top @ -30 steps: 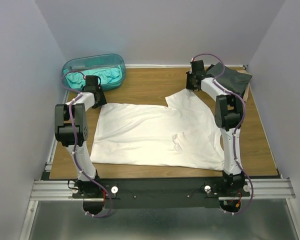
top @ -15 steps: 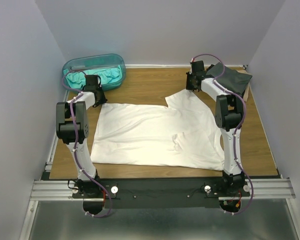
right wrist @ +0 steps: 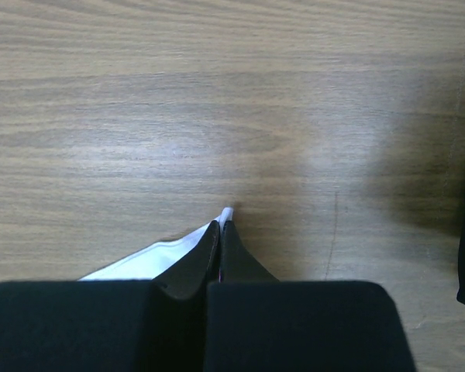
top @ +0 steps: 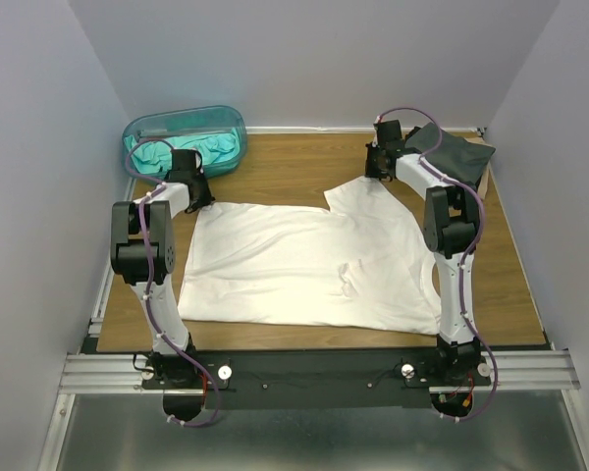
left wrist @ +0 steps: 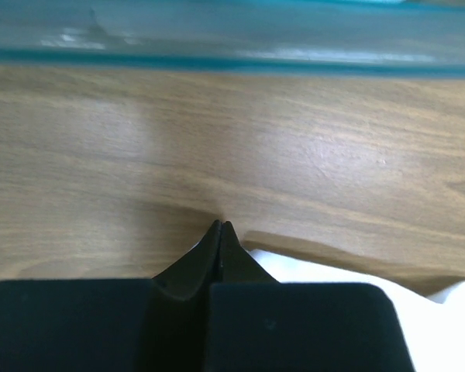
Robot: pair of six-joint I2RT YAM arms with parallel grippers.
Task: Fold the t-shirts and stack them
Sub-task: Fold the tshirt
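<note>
Top external view: a white t-shirt (top: 294, 265) lies spread flat across the middle of the wooden table (top: 275, 172), its hem toward the left and its neck and sleeves toward the right. One sleeve reaches up toward the far right. A small crease or print mark shows near the shirt's middle. At the far left corner stands a translucent teal tub (top: 231, 123) with a teal t-shirt (top: 152, 155) bunched inside. At the far right corner dark folded t-shirts (top: 456, 152) rest on the table, apart from the white one.

The left claw (top: 198, 192) sits at the far left corner of the white t-shirt, just in front of the tub. In the left wrist view its two fingers (left wrist: 198, 260) are pressed together with no gap, tips down on the wood. White cloth runs up against the right finger, its edge throwing a shadow on the table. No cloth shows at the tips, so I cannot tell whether any is caught between them.

The right claw (top: 377, 169) sits at the tip of the far sleeve, beside the dark folded t-shirts. In the right wrist view its fingers are likewise closed tight, and a sliver of white cloth pokes out at their tips, so it pinches the sleeve's edge.
</note>
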